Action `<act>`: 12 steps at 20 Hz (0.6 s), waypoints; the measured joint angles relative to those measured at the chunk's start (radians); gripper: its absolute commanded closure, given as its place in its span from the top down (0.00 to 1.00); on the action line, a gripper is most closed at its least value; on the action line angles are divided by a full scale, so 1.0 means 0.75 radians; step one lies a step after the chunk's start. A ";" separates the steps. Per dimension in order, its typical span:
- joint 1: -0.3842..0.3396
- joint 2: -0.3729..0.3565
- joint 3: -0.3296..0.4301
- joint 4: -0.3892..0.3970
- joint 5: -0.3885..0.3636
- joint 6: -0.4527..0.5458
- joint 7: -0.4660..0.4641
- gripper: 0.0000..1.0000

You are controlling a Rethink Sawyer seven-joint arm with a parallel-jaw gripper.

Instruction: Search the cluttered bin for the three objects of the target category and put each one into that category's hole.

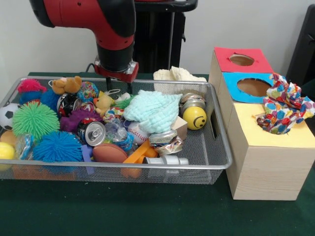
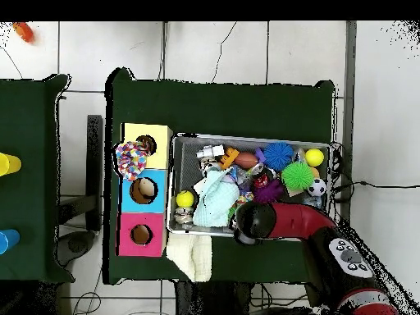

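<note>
A wire mesh bin [image 1: 216, 123] holds a heap of clutter. On top at the middle lies a pale teal knitted cloth [image 1: 152, 110], also visible in the overhead view [image 2: 215, 197]. My gripper [image 1: 118, 83] hangs low over the bin's far edge, just behind and left of the teal cloth; its tips are hidden behind the clutter. From above, the wrist [image 2: 248, 223] covers it. A box to the right has a red hole [image 1: 241, 60], a blue hole [image 1: 253, 87] and a yellow top [image 1: 246, 123]. A spotted multicoloured cloth [image 1: 283, 105] is stuffed in the yellow hole.
The bin also holds a green spiky ball [image 1: 34, 120], a blue spiky ball [image 1: 58, 146], a yellow smiley ball [image 1: 194, 117], a drink can [image 1: 92, 132], a brown football [image 1: 109, 152] and a teddy bear [image 1: 68, 85]. A white knitted cloth [image 1: 179, 74] lies behind the bin.
</note>
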 measured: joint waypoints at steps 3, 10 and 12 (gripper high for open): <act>0.000 0.020 0.000 -0.032 0.000 0.018 0.000 1.00; 0.000 0.065 0.001 -0.144 0.000 0.165 0.000 1.00; 0.000 0.072 0.001 -0.174 0.000 0.207 0.000 1.00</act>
